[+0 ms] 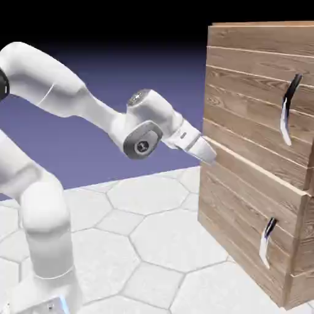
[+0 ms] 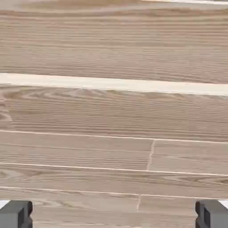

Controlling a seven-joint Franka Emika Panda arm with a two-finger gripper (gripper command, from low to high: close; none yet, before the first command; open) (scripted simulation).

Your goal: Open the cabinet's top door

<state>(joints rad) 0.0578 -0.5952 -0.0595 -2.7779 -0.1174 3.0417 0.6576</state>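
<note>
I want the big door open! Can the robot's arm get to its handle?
Probably yes: the gripper is open, and I see nothing between it and the top door's handle. It just looks too low now, so it must rise.

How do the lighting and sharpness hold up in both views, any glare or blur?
Exterior view: bright, nearly shadowless white arm and pale floor, black band along the top edge, handles with near-white glints, no obvious blur. Hand view: evenly lit, low-contrast planks, grain slightly soft, fingers cut off by the bottom edge.
</note>
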